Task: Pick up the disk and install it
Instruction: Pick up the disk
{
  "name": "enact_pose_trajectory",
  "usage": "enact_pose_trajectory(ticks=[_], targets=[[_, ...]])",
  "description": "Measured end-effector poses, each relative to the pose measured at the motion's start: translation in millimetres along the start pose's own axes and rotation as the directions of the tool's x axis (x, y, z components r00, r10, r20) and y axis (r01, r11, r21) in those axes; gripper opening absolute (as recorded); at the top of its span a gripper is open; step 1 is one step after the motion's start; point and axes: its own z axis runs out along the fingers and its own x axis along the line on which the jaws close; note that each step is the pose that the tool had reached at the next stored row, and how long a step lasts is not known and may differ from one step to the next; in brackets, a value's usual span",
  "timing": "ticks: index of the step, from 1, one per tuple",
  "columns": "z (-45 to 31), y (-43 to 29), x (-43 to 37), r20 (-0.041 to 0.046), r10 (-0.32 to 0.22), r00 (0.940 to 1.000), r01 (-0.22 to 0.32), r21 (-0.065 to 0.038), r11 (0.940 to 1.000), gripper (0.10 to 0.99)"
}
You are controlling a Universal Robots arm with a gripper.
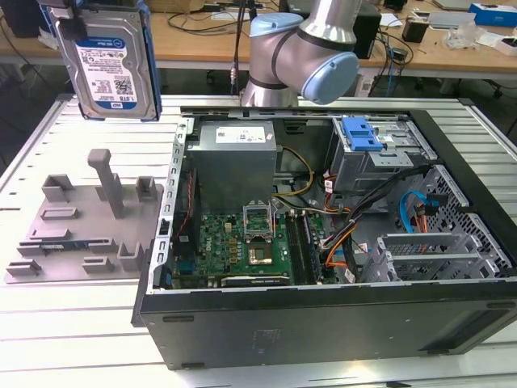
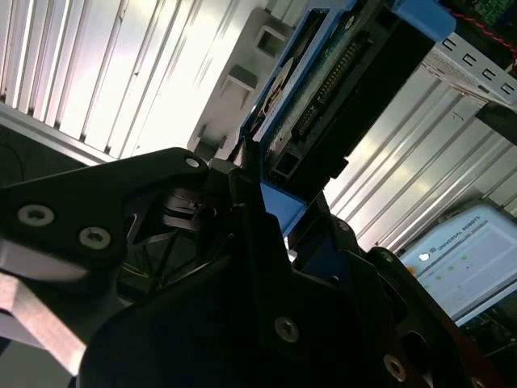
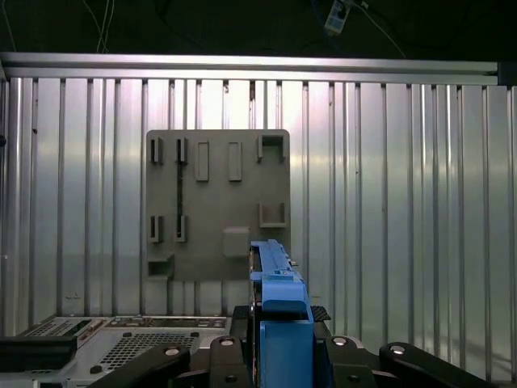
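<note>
**Setting:** a ribbed aluminium bench [image 1: 73, 323] is carrying the work, with cluttered desks [image 1: 452, 40] running behind it at twelve o'clock in the exterior view.

**Arm** [image 1: 303, 44]: standing behind the open computer case [image 1: 323, 242] at twelve o'clock. Its silver link is rising out of the picture, so its reach toward eleven o'clock is cut off.

**End effector** [image 3: 279, 356]: pointing down at the bench. In both wrist views its black fingers [image 3: 222, 356] are pressing in on either side of the blue carrier frame, gripping the disk [image 1: 109, 61].

**Disk:** hanging upright in the air at eleven o'clock in the exterior view, with its label facing the camera. It is well above the grey fixture plate [image 1: 81, 218], which is lying at nine o'clock just beside the case.

**Hard to make out:** in the second wrist view the fingers are sitting in deep shadow, hiding the contact line on the frame.
</note>
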Motion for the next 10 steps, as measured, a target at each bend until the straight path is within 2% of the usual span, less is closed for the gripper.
enact_pose_trajectory(ticks=[2,3,10], targets=[[-0.1,0.1,0.4,0.0000,0.000,1.0000,0.000,0.000,1.0000,0.369],[-0.2,0.1,3.3,-0.0001,0.000,1.0000,0.000,0.000,1.0000,0.369],[-0.8,0.3,32.5,-0.0001,0.000,1.0000,0.000,0.000,1.0000,0.369]])
